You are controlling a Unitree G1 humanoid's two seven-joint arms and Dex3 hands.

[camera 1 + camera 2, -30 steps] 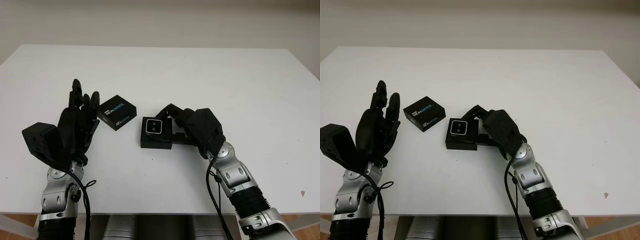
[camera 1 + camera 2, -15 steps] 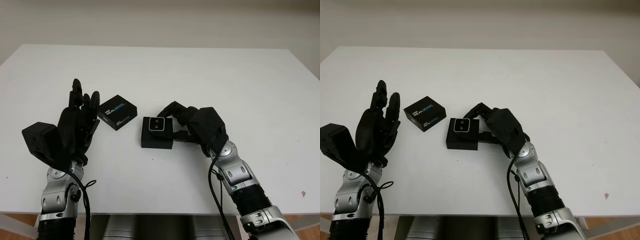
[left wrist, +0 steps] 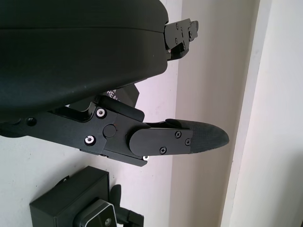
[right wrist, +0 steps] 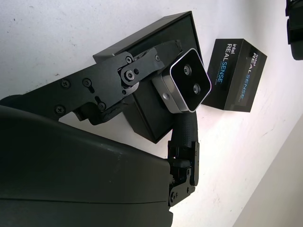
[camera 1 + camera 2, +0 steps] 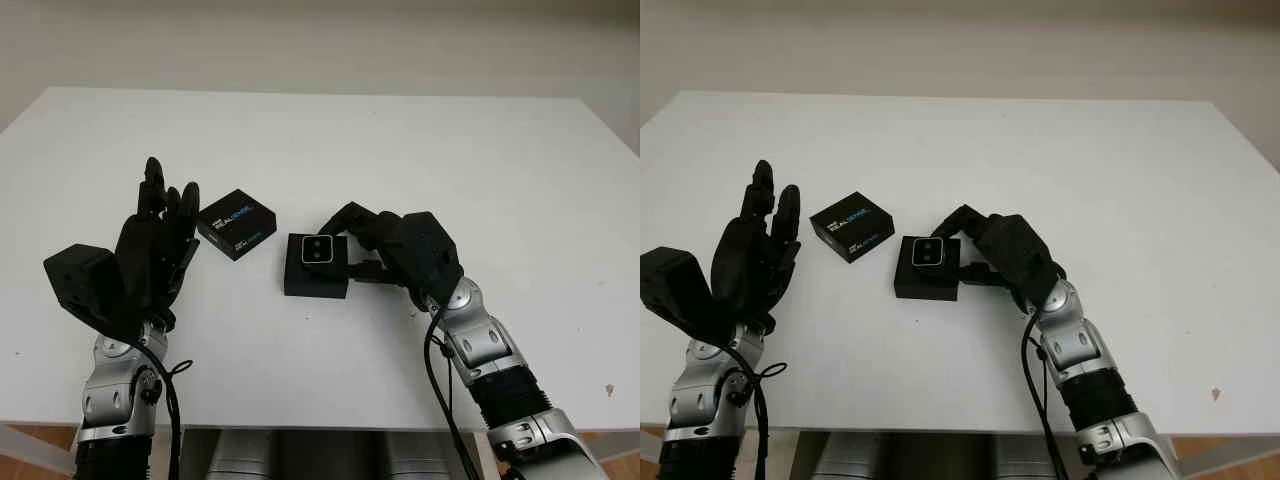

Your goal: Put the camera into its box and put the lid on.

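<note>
Right hand (image 5: 385, 245), camera (image 5: 317, 250) shifted rightward.

A: What blocks the middle of the table (image 5: 420, 140)?
B: The open box (image 5: 315, 278), with the camera (image 5: 317, 250) over it, gripped by the right robot hand (image 5: 375, 245) that closes off the box's right side. The lid (image 5: 236, 224) lies just beside the box's left corner, a narrow gap between them.
A: And farther left?
B: The left robot hand (image 5: 150, 245) stands raised and open near the lid. The far half and right side of the table are free.
</note>
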